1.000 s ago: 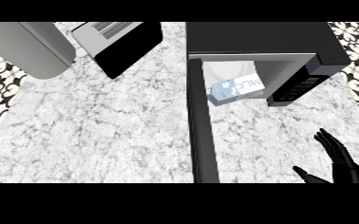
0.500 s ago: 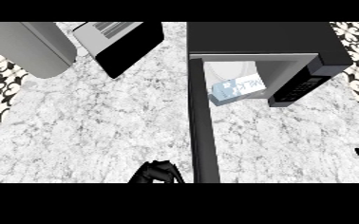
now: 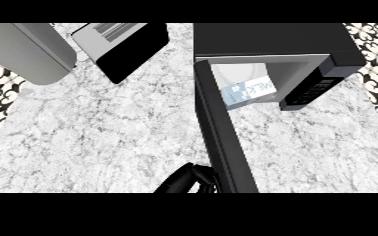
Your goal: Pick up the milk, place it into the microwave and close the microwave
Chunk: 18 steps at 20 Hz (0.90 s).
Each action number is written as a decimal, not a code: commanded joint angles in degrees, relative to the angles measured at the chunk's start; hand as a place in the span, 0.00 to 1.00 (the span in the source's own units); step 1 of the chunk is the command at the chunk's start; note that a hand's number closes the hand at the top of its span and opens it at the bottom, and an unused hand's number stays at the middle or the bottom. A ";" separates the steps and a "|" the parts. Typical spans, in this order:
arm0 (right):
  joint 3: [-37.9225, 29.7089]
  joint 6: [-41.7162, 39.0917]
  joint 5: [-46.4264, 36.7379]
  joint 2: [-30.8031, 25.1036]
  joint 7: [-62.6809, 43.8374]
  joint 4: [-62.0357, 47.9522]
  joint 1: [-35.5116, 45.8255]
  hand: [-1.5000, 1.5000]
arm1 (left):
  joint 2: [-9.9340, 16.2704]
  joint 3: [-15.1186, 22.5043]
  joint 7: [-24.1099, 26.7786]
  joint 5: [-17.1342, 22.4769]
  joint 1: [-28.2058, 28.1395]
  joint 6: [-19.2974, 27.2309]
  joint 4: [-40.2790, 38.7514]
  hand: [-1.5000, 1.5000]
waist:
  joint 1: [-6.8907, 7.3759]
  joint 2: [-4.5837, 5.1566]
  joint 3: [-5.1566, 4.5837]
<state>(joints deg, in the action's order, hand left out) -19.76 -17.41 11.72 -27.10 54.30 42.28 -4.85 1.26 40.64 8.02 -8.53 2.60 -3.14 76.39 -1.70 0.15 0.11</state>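
Already the milk [image 3: 247, 91] lay inside the microwave [image 3: 295, 42]. A hand [image 3: 186, 180], its fingers unreadable, was seen against the near end of the open door [image 3: 221, 130]; a steady rightward push was advisable.

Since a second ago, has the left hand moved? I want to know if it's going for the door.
Yes. The left hand, already at the lower edge then, has shifted right and is now against the outer face of the open microwave door.

One milk carton [image 3: 249, 90], one microwave [image 3: 277, 45] with one open door [image 3: 225, 140], one toaster [image 3: 122, 45], one hand [image 3: 188, 179].
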 commanded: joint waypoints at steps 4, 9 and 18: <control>0.25 -9.63 1.78 -3.04 5.93 -1.86 1.70 0.00 | -1.23 11.66 -0.04 3.23 7.65 3.06 -10.74 1.00 | -0.19 0.22 -0.01; 2.45 -11.74 2.95 -3.03 5.26 2.25 1.21 0.00 | -1.24 16.14 4.81 7.92 13.26 9.38 -13.28 1.00 | -1.39 0.38 -0.10; 6.01 -9.97 5.46 -2.26 0.23 11.46 1.58 0.00 | -1.20 23.52 4.27 19.02 18.99 22.34 -10.04 0.00 | -4.80 0.51 -0.31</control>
<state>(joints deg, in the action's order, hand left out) -14.57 -20.95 16.00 -29.43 51.20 52.24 -3.94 1.38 60.02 12.09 7.19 18.78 15.09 64.79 -5.48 0.65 -0.12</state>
